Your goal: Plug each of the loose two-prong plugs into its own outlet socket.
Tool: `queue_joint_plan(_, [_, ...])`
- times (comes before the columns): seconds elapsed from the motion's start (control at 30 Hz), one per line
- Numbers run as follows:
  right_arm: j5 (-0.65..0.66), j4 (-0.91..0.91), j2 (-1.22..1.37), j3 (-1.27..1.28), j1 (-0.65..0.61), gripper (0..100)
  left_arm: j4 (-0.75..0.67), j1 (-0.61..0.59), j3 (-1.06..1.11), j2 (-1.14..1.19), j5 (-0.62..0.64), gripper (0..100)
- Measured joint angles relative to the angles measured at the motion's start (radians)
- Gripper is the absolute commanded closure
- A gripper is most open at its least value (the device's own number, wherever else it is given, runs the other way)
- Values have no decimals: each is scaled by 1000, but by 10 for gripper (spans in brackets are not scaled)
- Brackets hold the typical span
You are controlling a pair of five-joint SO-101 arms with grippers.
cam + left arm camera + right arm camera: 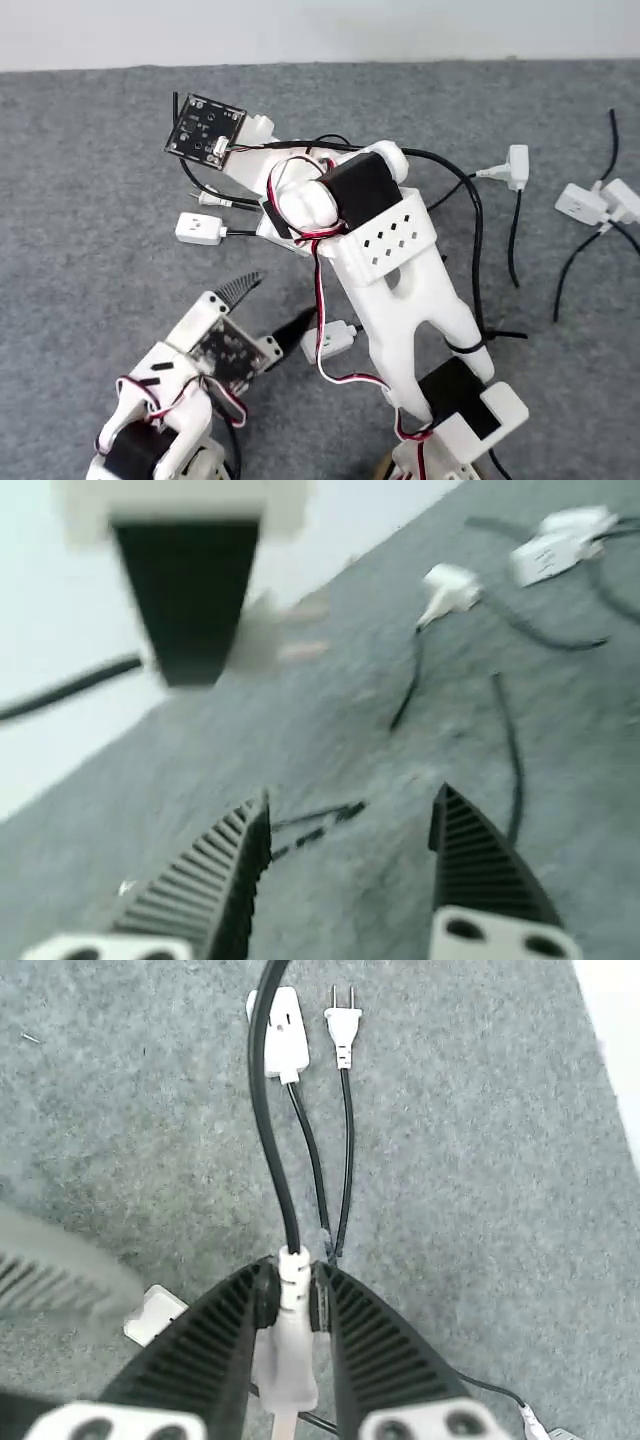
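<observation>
- High view suggests the task is partly done: a two-prong plug lies loose just beside an empty outlet socket, its prongs bare, on the grey table.
- Another plug lies well apart across the table, plugged into a socket. Near it, two white cord ends touch; I cannot tell whether they are mated.
- Right gripper is clenched on a white moulded cord end, with a thick black cable running out ahead. I cannot tell whether it is a plug or a socket.
- Left gripper hangs released above the table, jaws apart with nothing between them.
- Table surface looks like short grey felt. The plugs and sockets are smooth white plastic blocks on thin, limp black cords. The gripper jaws are black, ridged and tapering.
</observation>
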Motion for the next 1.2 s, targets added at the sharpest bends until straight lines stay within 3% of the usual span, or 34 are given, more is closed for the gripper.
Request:
queue_joint_plan(0.27, [0,2,-5,0,-20,991,0,138,-83,0,-64,747])
queue_joint_plan(0.57, [-2,2,-81,0,-173,991,-43,146,-83,0,-153,747])
queue_joint_plan(1.0, [-2,2,-199,5,-187,991,-92,146,-71,0,-163,748])
queue_joint_plan(1.2, [-14,2,-256,63,-264,991,-92,149,-69,0,-163,749])
